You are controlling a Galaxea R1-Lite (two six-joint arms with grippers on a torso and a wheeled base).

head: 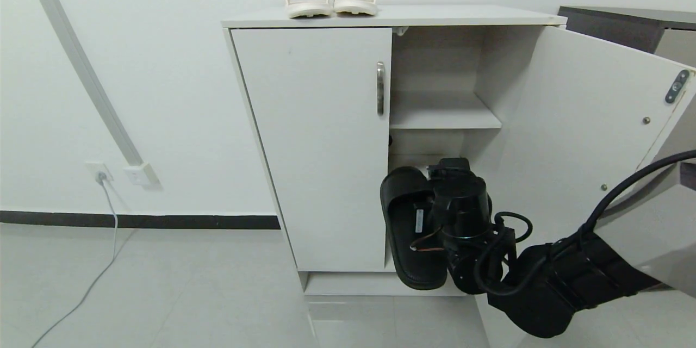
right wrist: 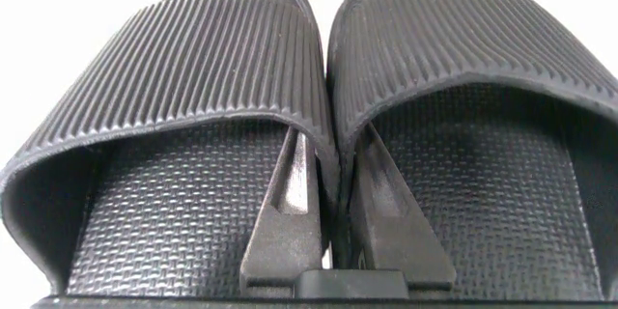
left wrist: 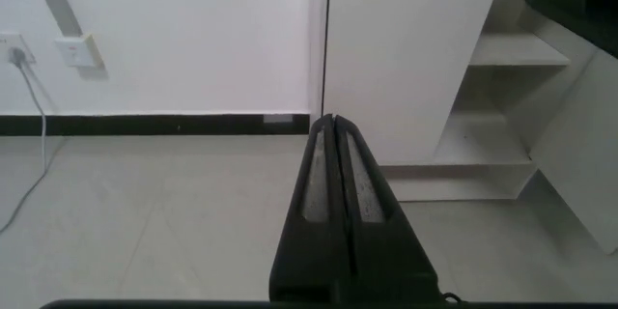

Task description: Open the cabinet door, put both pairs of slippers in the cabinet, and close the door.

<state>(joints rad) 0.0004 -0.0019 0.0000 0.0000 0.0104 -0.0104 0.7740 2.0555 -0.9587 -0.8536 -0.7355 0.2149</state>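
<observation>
Two black slippers, seemingly pinched, hide the right end effector's fingertips.

Holds the right arm low and stretched forward from the right, with the right gripper pinched on the black slippers, one finger under each strap, and the left gripper pointing forward, fingers pressed flat together.
</observation>
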